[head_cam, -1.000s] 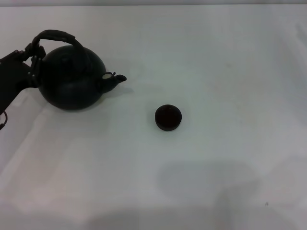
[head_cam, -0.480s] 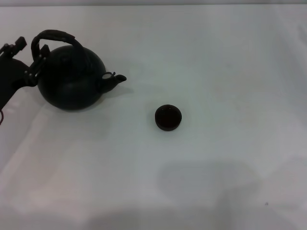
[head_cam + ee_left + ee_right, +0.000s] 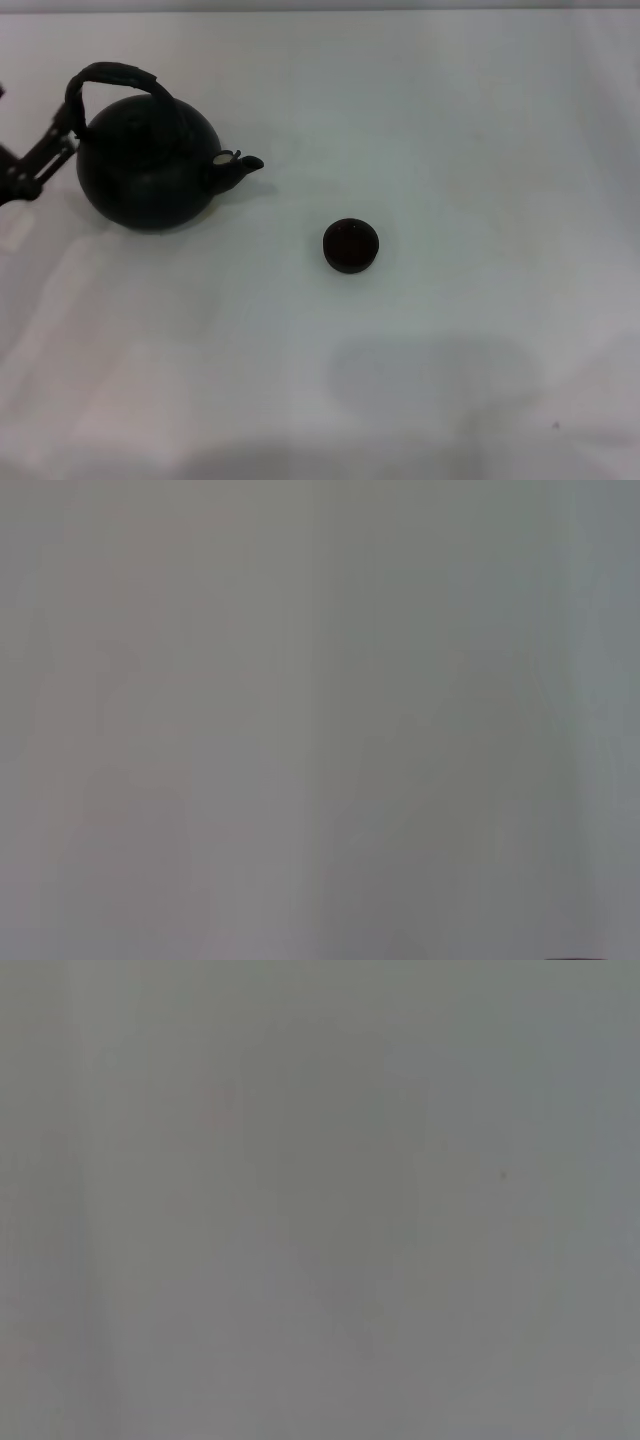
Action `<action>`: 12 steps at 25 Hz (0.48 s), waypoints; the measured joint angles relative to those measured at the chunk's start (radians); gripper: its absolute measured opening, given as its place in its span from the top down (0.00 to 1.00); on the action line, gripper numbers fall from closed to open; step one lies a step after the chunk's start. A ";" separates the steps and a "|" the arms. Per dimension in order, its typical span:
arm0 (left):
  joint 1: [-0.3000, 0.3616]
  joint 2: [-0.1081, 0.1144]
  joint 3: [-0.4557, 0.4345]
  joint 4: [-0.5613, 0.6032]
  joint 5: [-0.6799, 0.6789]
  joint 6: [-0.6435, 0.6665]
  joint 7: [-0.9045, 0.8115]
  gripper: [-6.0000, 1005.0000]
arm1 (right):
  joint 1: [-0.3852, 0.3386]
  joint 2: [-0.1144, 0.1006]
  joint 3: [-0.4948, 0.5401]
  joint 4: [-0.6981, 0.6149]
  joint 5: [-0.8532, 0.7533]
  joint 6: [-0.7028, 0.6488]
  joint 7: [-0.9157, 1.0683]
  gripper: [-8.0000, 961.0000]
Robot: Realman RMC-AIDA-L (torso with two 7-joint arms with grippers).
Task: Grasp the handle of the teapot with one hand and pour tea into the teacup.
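Observation:
The matte-black teapot (image 3: 150, 175) stands upright on the white table at the left, its short spout (image 3: 246, 164) pointing right. Its arched handle (image 3: 112, 72) rises over the lid with nothing around it. The small dark teacup (image 3: 351, 245) sits apart from it, to the right and nearer me. My left gripper (image 3: 35, 120) is at the left edge of the head view, just left of the pot. It is open and mostly out of frame, with one thin dark finger (image 3: 45, 155) reaching to the handle's left base. The right gripper is out of view.
The white table (image 3: 450, 150) stretches bare to the right of and behind the cup. A soft shadow (image 3: 430, 375) lies on the near part. Both wrist views show only a plain pale surface.
My left gripper has drawn back leftward from the teapot's handle, from beside it to nearly out of frame. The teapot and teacup have not moved.

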 joint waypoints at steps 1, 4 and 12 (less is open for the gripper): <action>0.014 0.000 0.000 0.000 -0.009 -0.016 0.003 0.17 | -0.006 -0.001 0.000 -0.005 0.000 0.002 0.000 0.14; 0.065 0.000 0.000 0.000 -0.065 -0.065 0.007 0.14 | -0.028 0.000 0.000 -0.030 0.003 0.008 -0.001 0.14; 0.176 -0.004 -0.002 -0.020 -0.373 -0.112 0.006 0.13 | -0.071 0.007 0.007 -0.041 0.017 0.032 -0.012 0.14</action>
